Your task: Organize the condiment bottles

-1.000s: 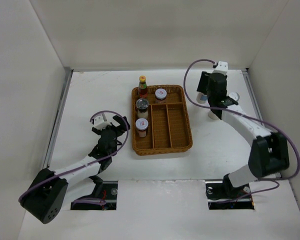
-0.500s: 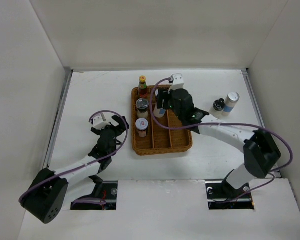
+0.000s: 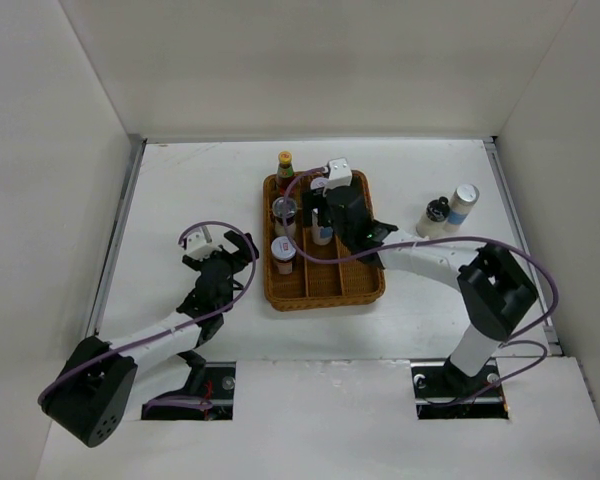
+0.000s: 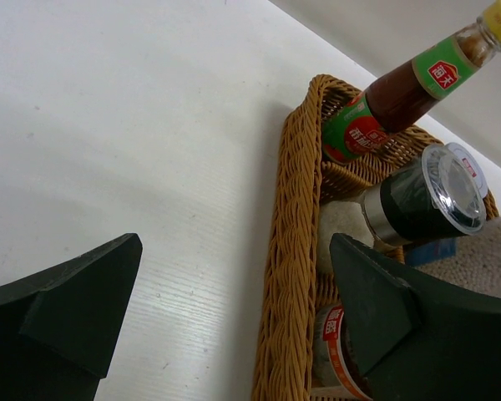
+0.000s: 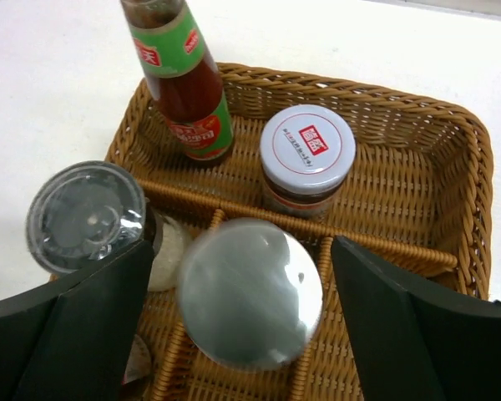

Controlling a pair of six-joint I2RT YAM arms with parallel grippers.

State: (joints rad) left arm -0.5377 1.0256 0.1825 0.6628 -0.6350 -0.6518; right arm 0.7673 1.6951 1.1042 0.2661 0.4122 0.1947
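A brown wicker tray (image 3: 370, 285) holds a red sauce bottle (image 3: 285, 172) with a yellow cap at its back left. In front of that are a dark clear-lidded jar (image 3: 284, 210) and a short red-labelled jar (image 3: 283, 252). My right gripper (image 3: 322, 222) hangs open over the tray. A white silver-capped cylinder (image 5: 250, 292) stands between its fingers, with a gap on each side. A white-lidded jar (image 5: 307, 154) stands just behind it. A second blue-banded cylinder (image 3: 462, 203) and a squat black bottle (image 3: 435, 213) stand on the table to the right. My left gripper (image 3: 238, 255) is open and holds nothing, left of the tray.
The tray's right-hand long compartment shows bare wicker. White walls enclose the table on three sides. In the left wrist view the tray's woven rim (image 4: 288, 251) runs between my left fingers, close to the right one.
My right arm swung from the back right of the table to over the tray with the silver-capped cylinder, then opened its jaws around it. The left arm has not moved.
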